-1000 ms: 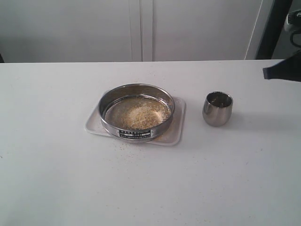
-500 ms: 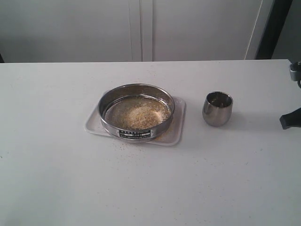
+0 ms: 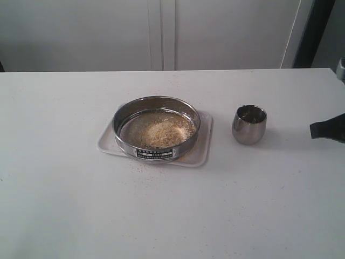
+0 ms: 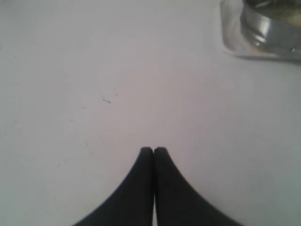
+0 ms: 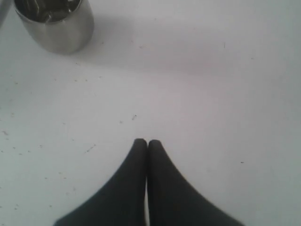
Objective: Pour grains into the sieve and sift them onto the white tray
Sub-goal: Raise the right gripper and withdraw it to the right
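Right now we see the sieve (image 3: pixel 156 104) sitting on the white tray (image 3: pixel 201 143), near the middle of the table (image 3: pixel 81 205). The grains (image 3: pixel 160 131) lie inside the sieve as a pale beige and golden layer over the mesh, thickest toward its centre. The sieve's small label (image 3: pixel 154 154) faces the exterior camera. The sieve covers most of the tray, leaving a bare strip on the right and a narrower one on the left. A faint golden dusting shows on the tray just beside the sieve's front right. A few loose specks lie on the table near the tray's front edge. To the right of the tray, and apart from it, a small rounded steel cup (image 3: pixel 249 127) stands upright.

Our left gripper (image 4: pixel 153 149) hangs over bare table with its two dark fingers pressed together and nothing between them, well apart from the tray's corner and the sieve's wall. Our right gripper (image 5: pixel 144 141) likewise has its fingers closed against each other, empty, over the table, with the steel cup near but not touching. In the exterior view its dark tip shows at the right edge, beyond the cup.
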`<control>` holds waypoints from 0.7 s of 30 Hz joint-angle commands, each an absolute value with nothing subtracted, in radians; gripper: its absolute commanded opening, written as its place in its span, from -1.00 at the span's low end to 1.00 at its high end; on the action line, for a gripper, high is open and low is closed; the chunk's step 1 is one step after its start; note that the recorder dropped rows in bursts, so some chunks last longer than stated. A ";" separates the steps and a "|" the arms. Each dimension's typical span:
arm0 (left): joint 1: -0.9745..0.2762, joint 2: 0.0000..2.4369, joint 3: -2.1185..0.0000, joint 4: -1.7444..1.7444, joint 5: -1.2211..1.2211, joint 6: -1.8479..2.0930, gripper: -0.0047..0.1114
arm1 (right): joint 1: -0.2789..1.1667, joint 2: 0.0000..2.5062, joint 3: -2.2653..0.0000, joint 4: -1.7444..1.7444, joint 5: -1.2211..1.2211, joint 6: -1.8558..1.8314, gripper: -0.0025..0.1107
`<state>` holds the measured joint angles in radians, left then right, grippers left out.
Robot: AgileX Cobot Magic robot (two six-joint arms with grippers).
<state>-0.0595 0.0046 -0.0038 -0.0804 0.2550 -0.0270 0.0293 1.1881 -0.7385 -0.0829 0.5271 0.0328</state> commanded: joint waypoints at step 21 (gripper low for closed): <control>-0.060 0.000 -0.006 -0.530 -0.218 -0.297 -0.92 | 0.020 0.970 -0.603 -0.077 0.378 0.073 -0.96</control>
<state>-0.0595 0.0046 -0.0038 -0.5085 -0.1390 -0.2703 0.0293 0.9784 -0.6061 -0.0794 0.3872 0.0664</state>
